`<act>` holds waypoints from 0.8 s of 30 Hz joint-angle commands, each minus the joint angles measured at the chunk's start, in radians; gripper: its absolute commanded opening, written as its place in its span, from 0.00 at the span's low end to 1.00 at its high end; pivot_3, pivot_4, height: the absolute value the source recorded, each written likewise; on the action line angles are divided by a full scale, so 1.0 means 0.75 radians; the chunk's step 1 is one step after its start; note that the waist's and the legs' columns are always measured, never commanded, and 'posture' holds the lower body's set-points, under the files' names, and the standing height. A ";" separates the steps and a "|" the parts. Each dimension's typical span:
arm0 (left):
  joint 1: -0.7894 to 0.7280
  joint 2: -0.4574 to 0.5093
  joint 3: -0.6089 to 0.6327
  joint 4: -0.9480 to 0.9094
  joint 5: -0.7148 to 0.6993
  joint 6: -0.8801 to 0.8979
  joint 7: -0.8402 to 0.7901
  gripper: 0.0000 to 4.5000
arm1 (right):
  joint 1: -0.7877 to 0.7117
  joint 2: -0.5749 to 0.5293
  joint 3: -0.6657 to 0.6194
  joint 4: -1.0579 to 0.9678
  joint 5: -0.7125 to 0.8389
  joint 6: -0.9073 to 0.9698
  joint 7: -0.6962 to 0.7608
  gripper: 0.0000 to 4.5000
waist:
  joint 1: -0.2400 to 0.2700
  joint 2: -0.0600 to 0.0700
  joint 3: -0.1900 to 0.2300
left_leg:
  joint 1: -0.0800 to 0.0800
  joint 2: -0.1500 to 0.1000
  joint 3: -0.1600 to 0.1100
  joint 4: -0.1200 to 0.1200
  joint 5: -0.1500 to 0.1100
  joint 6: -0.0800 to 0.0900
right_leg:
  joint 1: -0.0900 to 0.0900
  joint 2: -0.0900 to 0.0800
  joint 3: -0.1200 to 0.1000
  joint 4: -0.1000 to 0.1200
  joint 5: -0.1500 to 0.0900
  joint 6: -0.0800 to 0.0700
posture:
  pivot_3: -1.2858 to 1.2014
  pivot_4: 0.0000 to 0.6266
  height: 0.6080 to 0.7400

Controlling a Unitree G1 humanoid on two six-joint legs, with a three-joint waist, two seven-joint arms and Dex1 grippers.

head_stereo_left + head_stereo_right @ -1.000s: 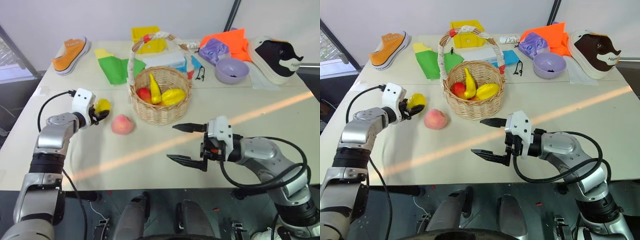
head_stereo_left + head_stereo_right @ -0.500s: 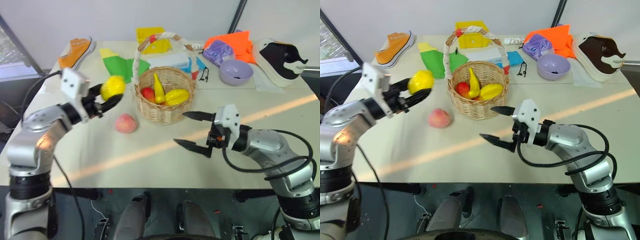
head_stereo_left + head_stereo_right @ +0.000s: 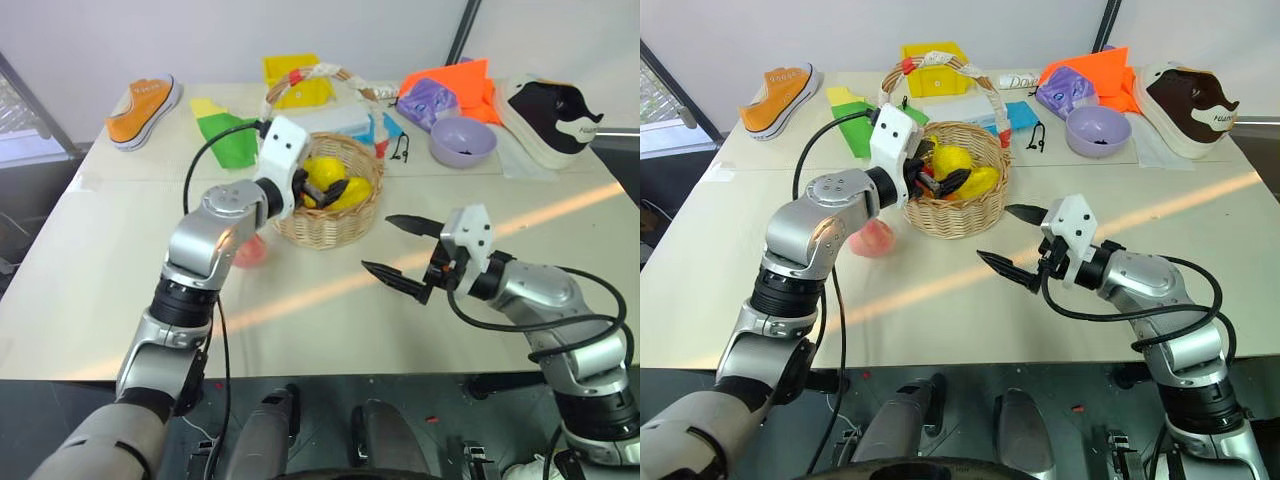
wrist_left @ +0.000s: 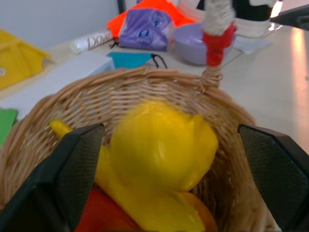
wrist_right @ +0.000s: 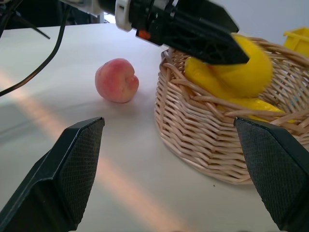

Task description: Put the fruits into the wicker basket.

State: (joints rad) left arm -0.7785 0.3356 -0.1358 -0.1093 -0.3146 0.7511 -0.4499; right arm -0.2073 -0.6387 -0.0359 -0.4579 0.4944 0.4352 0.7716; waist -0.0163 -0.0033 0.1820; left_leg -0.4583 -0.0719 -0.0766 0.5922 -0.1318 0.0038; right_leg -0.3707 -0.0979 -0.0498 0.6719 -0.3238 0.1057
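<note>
While my left gripper hangs over the near-left rim of the wicker basket, I see its black fingers spread wide, one on each side of a glossy yellow lemon. From the left wrist view the lemon sits between the fingers with gaps on both sides, blurred, over the other fruit in the basket; I cannot tell whether it touches anything. Its long axis seems to run roughly across the basket, with a blunt tip toward the side where the handle meets the rim (the blur makes me unsure).

Under it I can make out a long yellow fruit lying slanted with its narrow end up against the basket wall, and a red one low in the basket. The basket stands upright, its arched handle wrapped in white with red bands.

On the table, the pink peach rests to the left of the basket, near it but apart, partly hidden behind my left forearm in the head views.

My right gripper is held off to the right and nearer me, well clear of the basket, pointing toward it, fingers wide apart with nothing between them. Farther back sit a lilac bowl and an orange shoe.
</note>
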 commanded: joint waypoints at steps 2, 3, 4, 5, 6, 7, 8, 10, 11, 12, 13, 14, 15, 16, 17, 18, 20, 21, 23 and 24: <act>0.106 0.172 0.163 -0.186 -0.054 -0.067 -0.128 0.99 | -0.004 -0.002 -0.034 -0.058 0.004 -0.022 -0.012 1.00 | -0.002 0.000 0.000 | 0.000 0.000 0.000 0.000 0.000 0.000 | 0.000 0.000 0.001 0.000 0.000 0.000 | 0.52 0.24 1.00; 0.153 0.223 0.218 -0.208 -0.084 -0.051 -0.157 0.99 | -0.005 -0.004 -0.032 -0.056 0.001 -0.022 -0.009 1.00 | 0.000 0.000 0.000 | 0.000 0.000 0.000 0.000 0.000 0.000 | -0.001 -0.001 0.002 0.000 0.000 0.000 | 0.52 0.24 1.00; 0.194 0.264 0.260 -0.226 -0.106 -0.045 -0.180 0.99 | -0.008 -0.006 -0.030 -0.054 0.000 -0.023 -0.007 1.00 | 0.000 0.001 0.000 | 0.000 0.001 0.000 -0.001 0.000 0.000 | -0.001 -0.001 0.002 0.000 0.000 0.000 | 0.52 0.24 1.00; 0.238 0.307 0.302 -0.246 -0.129 -0.037 -0.207 0.99 | -0.013 -0.008 -0.030 -0.051 -0.001 -0.022 -0.005 1.00 | 0.003 0.001 0.000 | 0.000 0.001 0.000 -0.001 0.000 0.000 | -0.002 -0.001 0.002 0.000 0.000 -0.001 | 0.52 0.24 1.00; 0.276 0.344 0.335 -0.260 -0.149 -0.029 -0.229 0.99 | -0.019 -0.010 -0.031 -0.046 0.000 -0.021 -0.002 1.00 | 0.005 0.001 0.000 | 0.000 0.001 0.000 -0.001 0.000 0.000 | -0.002 -0.001 0.002 0.000 0.000 -0.001 | 0.52 0.24 1.00; 0.310 0.377 0.358 -0.272 -0.162 -0.019 -0.248 0.99 | -0.026 -0.012 -0.032 -0.041 0.001 -0.021 0.002 1.00 | 0.006 0.001 0.000 | 0.000 0.001 0.000 -0.001 0.000 0.000 | -0.002 -0.001 0.002 -0.001 0.000 -0.001 | 0.52 0.24 1.00; 0.359 0.423 0.384 -0.285 -0.178 -0.005 -0.278 0.99 | -0.031 -0.016 -0.035 -0.036 0.002 -0.020 0.007 1.00 | 0.010 0.001 0.000 | 0.000 0.001 0.000 0.000 0.000 0.000 | -0.002 -0.001 0.002 -0.001 0.000 -0.001 | 0.52 0.24 1.00; 0.463 0.519 0.386 -0.319 -0.162 -0.035 -0.348 0.99 | -0.044 -0.022 -0.036 -0.024 0.002 -0.020 0.019 1.00 | 0.011 0.001 0.000 | 0.000 0.000 0.000 0.000 0.000 0.000 | -0.002 -0.002 0.002 -0.003 0.000 -0.001 | 0.52 0.24 1.00; 0.501 0.541 0.397 -0.321 -0.165 -0.034 -0.359 0.99 | -0.050 -0.025 -0.035 -0.019 0.001 -0.021 0.025 1.00 | 0.010 0.001 0.000 | 0.000 0.000 0.000 0.000 -0.001 0.001 | -0.002 -0.002 0.003 -0.004 0.000 -0.001 | 0.52 0.24 1.00; 0.520 0.546 0.406 -0.313 -0.179 -0.025 -0.360 0.99 | -0.055 -0.025 -0.033 -0.014 0.000 -0.021 0.030 1.00 | 0.013 0.001 0.000 | 0.000 0.000 0.000 0.000 -0.001 0.001 | -0.002 -0.002 0.003 -0.005 0.000 -0.001 | 0.52 0.24 1.00; 0.534 0.547 0.403 -0.300 -0.181 -0.030 -0.361 0.99 | -0.058 -0.026 -0.030 -0.012 0.001 -0.021 0.035 1.00 | 0.019 0.001 0.000 | 0.000 0.000 0.000 0.000 -0.001 0.001 | -0.003 -0.003 0.003 -0.005 0.000 -0.001 | 0.52 0.24 1.00; 0.539 0.548 0.386 -0.282 -0.169 -0.045 -0.367 0.99 | -0.065 -0.024 -0.026 -0.008 0.002 -0.020 0.038 1.00 | 0.025 0.001 0.000 | 0.000 0.000 -0.001 0.000 -0.001 0.001 | -0.004 -0.002 0.003 -0.006 -0.001 -0.002 | 0.52 0.24 1.00; 0.542 0.550 0.357 -0.260 -0.151 -0.059 -0.380 0.99 | -0.074 -0.021 -0.021 -0.005 0.002 -0.018 0.040 1.00 | 0.030 0.001 0.000 | 0.000 0.000 -0.001 0.000 -0.001 0.001 | -0.004 -0.003 0.003 -0.007 -0.001 -0.003 | 0.52 0.24 1.00; 0.542 0.553 0.324 -0.243 -0.134 -0.073 -0.399 0.99 | -0.081 -0.018 -0.017 -0.004 0.003 -0.015 0.040 1.00 | 0.034 0.001 0.000 | 0.000 0.000 -0.001 0.000 -0.002 0.001 | -0.004 -0.003 0.003 -0.007 -0.002 -0.005 | 0.52 0.24 1.00; 0.540 0.558 0.288 -0.230 -0.117 -0.085 -0.419 0.99 | -0.087 -0.015 -0.013 -0.005 0.003 -0.014 0.041 1.00 | 0.036 0.001 0.000 | 0.000 0.000 0.000 0.000 -0.002 0.001 | -0.004 -0.004 0.003 -0.008 -0.002 -0.005 | 0.52 0.24 1.00; 0.536 0.564 0.255 -0.215 -0.100 -0.097 -0.436 0.99 | -0.092 -0.012 -0.009 -0.006 0.003 -0.013 0.041 1.00 | 0.037 0.001 0.000 | 0.000 0.000 0.001 0.000 -0.002 0.002 | -0.004 -0.004 0.004 -0.008 -0.002 -0.005 | 0.52 0.24 1.00; 0.513 0.567 0.189 -0.167 -0.060 -0.106 -0.455 0.99 | -0.098 -0.008 -0.006 -0.007 0.002 -0.012 0.038 1.00 | 0.039 0.001 0.000 | 0.000 0.000 0.001 -0.001 -0.002 0.002 | -0.004 -0.004 0.004 -0.008 -0.002 -0.004 | 0.52 0.24 1.00; 0.502 0.571 0.157 -0.141 -0.033 -0.120 -0.460 0.99 | -0.098 -0.007 -0.007 -0.010 0.002 -0.011 0.035 1.00 | 0.039 0.001 0.000 | -0.001 0.000 0.001 -0.001 -0.002 0.002 | -0.004 -0.004 0.004 -0.008 -0.001 -0.003 | 0.52 0.24 1.00; 0.480 0.560 0.113 -0.078 0.012 -0.139 -0.452 0.99 | -0.095 -0.005 -0.007 -0.019 0.004 -0.008 0.028 1.00 | 0.038 0.001 0.000 | -0.001 0.000 0.001 -0.001 -0.002 0.002 | -0.004 -0.004 0.004 -0.008 0.000 -0.002 | 0.52 0.24 1.00; 0.469 0.545 0.102 -0.047 0.025 -0.143 -0.443 0.99 | -0.091 -0.003 -0.005 -0.026 0.004 -0.006 0.023 1.00 | 0.038 0.001 0.000 | -0.002 0.000 0.001 -0.001 -0.002 0.002 | -0.004 -0.004 0.004 -0.008 0.000 -0.002 | 0.52 0.24 1.00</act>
State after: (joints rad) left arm -0.4045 0.7443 -0.0587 -0.1573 -0.3232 0.6688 -0.7882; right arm -0.2680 -0.6459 -0.0279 -0.4455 0.4923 0.4366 0.7947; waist 0.0123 -0.0027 0.1819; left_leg -0.4595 -0.0719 -0.0759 0.5915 -0.1335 0.0055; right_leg -0.3736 -0.1008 -0.0469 0.6660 -0.3240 0.1042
